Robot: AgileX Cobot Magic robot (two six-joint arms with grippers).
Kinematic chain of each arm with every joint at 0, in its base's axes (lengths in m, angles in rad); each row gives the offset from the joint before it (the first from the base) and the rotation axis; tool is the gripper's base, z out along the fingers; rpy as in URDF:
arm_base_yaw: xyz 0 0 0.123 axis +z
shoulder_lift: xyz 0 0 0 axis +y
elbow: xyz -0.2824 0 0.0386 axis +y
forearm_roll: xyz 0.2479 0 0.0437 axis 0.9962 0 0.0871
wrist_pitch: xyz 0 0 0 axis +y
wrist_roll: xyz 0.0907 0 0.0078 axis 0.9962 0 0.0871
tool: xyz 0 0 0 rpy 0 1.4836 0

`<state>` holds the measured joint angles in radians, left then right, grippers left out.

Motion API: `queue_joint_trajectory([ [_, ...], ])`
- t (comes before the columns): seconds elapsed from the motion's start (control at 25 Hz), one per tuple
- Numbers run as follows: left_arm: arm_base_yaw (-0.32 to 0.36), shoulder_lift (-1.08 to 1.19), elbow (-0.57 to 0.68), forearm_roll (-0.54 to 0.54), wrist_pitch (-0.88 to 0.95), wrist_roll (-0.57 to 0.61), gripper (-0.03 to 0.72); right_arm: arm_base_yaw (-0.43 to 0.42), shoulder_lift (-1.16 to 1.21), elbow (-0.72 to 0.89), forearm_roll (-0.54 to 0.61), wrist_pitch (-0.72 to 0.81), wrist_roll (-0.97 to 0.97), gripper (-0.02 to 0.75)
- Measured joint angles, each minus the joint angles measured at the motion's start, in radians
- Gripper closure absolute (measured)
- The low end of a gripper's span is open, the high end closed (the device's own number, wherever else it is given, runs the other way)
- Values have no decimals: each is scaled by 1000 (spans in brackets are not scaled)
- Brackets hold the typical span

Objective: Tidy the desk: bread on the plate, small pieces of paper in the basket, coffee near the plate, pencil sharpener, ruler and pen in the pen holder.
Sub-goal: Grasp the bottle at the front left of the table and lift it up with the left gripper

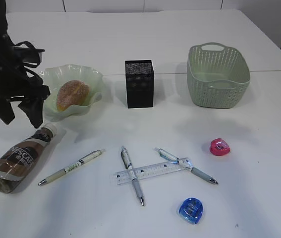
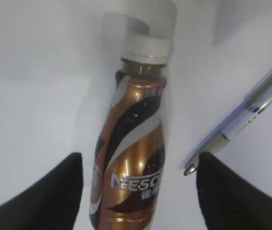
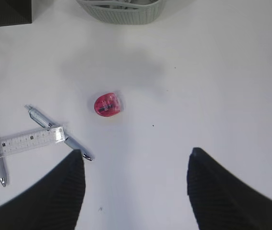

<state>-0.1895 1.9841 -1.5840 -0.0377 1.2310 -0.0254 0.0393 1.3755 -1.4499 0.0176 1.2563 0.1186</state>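
Left gripper (image 2: 138,191), black, hangs over the far-left desk edge with jaws spread wide, nothing held. Below it the brown Nescafe coffee bottle (image 1: 17,159) with white cap lies on its side on the white desk (image 1: 259,198), cap toward 1 o'clock, just short of the pale green ruffled plate (image 1: 48,79). The sugar-dusted golden bun (image 1: 72,94) sits in that plate.

At 3 o'clock of the bottle: a beige-and-white pen (image 1: 71,167), angled, apart from it. Centre front: a grey-white pen (image 1: 132,175) lies under the clear plastic ruler with blue markings (image 1: 152,170), crossing it; a third pen (image 1: 186,166) crosses the ruler's right end. Black square mesh pen holder (image 1: 139,83) stands upright at 12 o'clock of the ruler.

Blue sharpener (image 1: 190,209) at 5 o'clock of the ruler; pink sharpener (image 1: 219,147) at 2 o'clock. Sage-green woven-look plastic basket (image 1: 218,75) at back right.

Right gripper (image 3: 136,191) out of exterior view; wrist view shows jaws wide, empty, pink sharpener on the desk ahead of them.
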Motion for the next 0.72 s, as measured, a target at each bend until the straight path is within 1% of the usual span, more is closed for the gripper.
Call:
queue_joint_trajectory([
  [0.24,0,43,2,4,-11,0,166,0,0,0,2,0,0,216],
  [0.44,-17,95,2,8,-17,0,166,0,0,0,3,0,0,216],
  [0.48,-22,108,2,8,-17,0,166,0,0,0,3,0,0,200],
  [0.72,-31,154,2,25,-19,0,165,0,0,0,3,0,0,215],
])
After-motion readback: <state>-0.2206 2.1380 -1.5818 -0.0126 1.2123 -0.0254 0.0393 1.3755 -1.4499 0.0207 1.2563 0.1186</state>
